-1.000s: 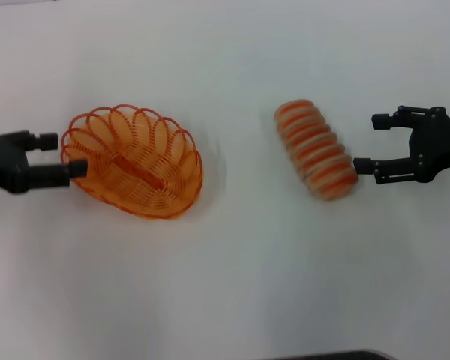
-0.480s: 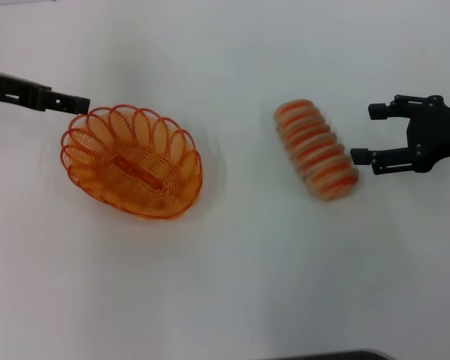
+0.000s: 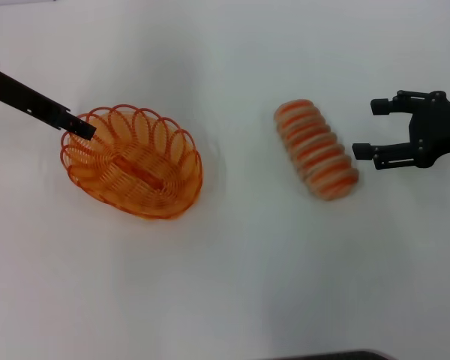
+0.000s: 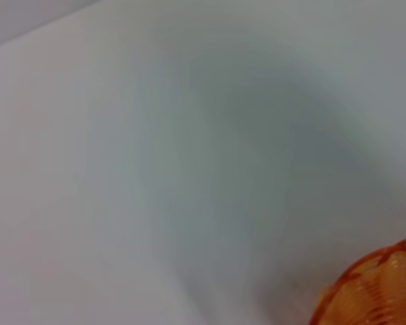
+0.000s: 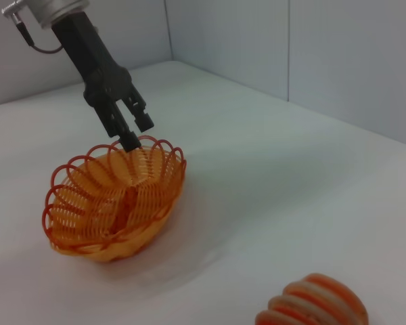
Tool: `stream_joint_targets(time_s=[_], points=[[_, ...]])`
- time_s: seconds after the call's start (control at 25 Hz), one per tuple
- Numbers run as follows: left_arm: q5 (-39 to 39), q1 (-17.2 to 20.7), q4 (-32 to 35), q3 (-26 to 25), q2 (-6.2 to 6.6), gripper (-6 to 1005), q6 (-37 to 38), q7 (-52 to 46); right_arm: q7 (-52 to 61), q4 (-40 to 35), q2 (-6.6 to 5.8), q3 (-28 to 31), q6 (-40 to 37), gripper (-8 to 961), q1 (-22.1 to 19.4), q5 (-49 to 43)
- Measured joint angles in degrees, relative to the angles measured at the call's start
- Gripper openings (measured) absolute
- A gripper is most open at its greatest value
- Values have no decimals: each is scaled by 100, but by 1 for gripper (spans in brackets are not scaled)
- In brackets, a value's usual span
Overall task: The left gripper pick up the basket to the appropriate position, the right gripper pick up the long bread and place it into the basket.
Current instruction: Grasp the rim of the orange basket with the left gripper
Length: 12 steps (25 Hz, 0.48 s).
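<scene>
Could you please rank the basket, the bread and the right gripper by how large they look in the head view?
1. Basket, clearly largest.
2. Bread.
3. Right gripper, about the bread's size where visible; the frame edge cuts it, so ranks two and three are unsure.

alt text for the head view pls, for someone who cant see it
The left tool reaches down at the far left rim of an orange wire basket on a white table. To the right lies a striped long bread, with the open right tool just beyond it.
</scene>
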Motion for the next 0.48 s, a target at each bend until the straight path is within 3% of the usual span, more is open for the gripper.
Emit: stream_joint_targets(time_s=[0.48], points=[[295, -33, -314, 52, -186, 844, -293, -83, 13, 0, -38, 0, 0, 920, 129, -25]])
